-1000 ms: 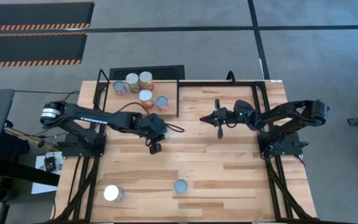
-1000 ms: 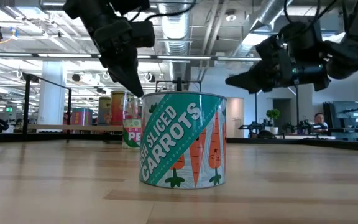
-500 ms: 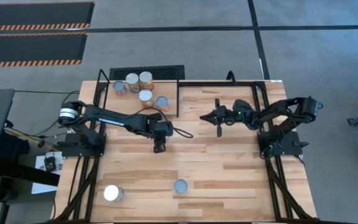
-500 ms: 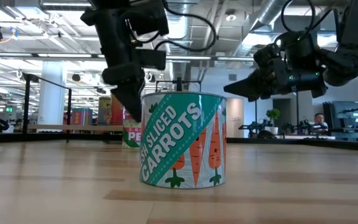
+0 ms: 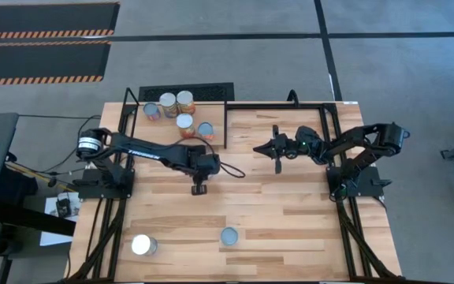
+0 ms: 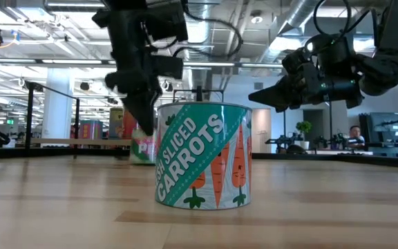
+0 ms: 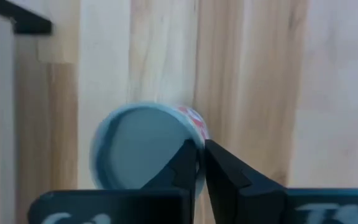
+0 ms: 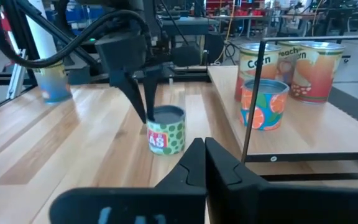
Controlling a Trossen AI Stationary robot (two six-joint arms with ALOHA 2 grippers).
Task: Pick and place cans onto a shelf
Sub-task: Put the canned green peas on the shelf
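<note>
A peas can [image 8: 165, 129] with green dots and a blue-grey top [image 7: 143, 146] stands on the table in front of the shelf [image 5: 215, 112]. My left gripper [image 8: 145, 118] is shut and points down at the can's near side; in the high view [image 5: 198, 189] the arm hides the can. Several cans [image 5: 176, 102] stand on the shelf. A carrots can [image 6: 202, 153] and a white-topped can [image 5: 142, 245] stand near the table's front edge. My right gripper [image 5: 258, 150] hovers shut, mid-table right, pointing left. My left gripper has its shut fingertips [image 7: 191, 158] against the peas can's top rim [image 7: 194, 134] on its near side. The fingers come from above, pointing down. The can stands upright with its base on the table.
The shelf's thin black rod frame [image 8: 247, 118] rises just beyond the peas can. A black frame [image 5: 290, 105] runs along the table's far edge. Open wood lies between the two arms and the front cans.
My left gripper, still shut, has gone down to the near side of the peas can. In the low view the can has shifted a little toward the table's left and looks blurred. My right arm has drawn its elbow in; its gripper has stayed nearly in place.
</note>
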